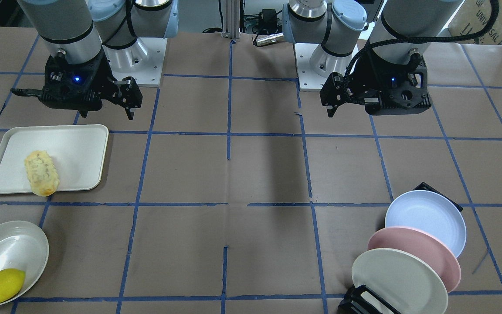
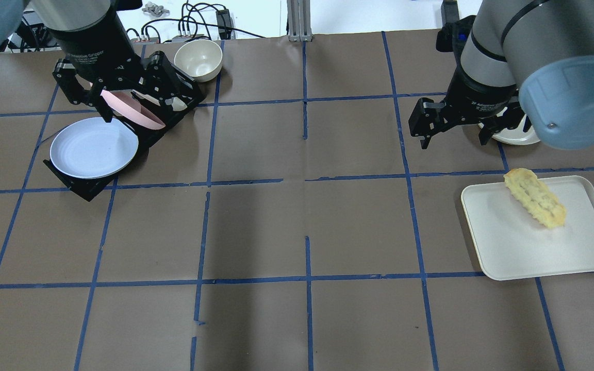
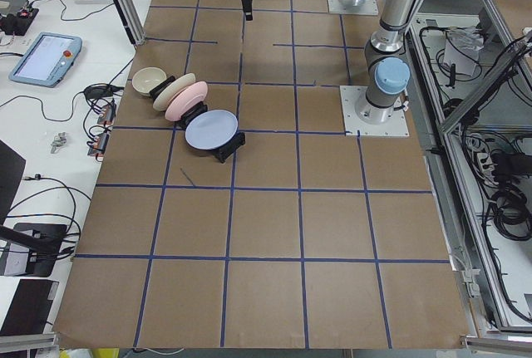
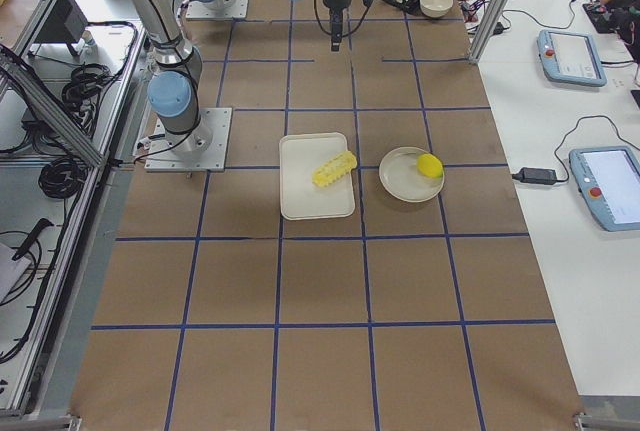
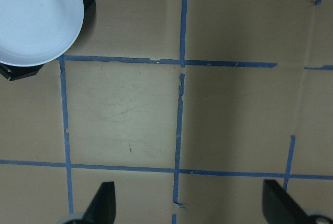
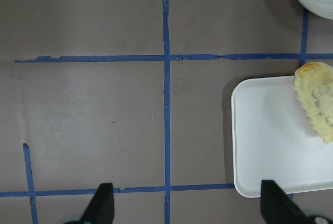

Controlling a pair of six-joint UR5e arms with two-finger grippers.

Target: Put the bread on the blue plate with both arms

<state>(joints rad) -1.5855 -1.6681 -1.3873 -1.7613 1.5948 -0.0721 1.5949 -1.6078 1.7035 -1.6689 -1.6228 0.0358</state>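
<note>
The bread [image 1: 42, 173] lies on a white tray [image 1: 81, 144], with one end over the tray's edge; it also shows in the overhead view [image 2: 534, 198] and the right wrist view [image 6: 318, 99]. The blue plate [image 2: 94, 147] leans at the front of a black rack [image 2: 88, 188], also in the front view [image 1: 425, 220] and the left wrist view [image 5: 36, 18]. My left gripper [image 2: 132, 103] is open and empty, hovering high above bare table off to the side of the rack. My right gripper [image 2: 454, 131] is open and empty, hovering just beyond the tray's far corner, apart from the bread.
A pink plate [image 1: 416, 253] and a cream plate [image 1: 399, 279] stand in the same rack behind the blue one. A cream bowl [image 2: 199, 59] sits past the rack. A shallow white bowl [image 1: 24, 231] holds a lemon [image 1: 1, 285] near the tray.
</note>
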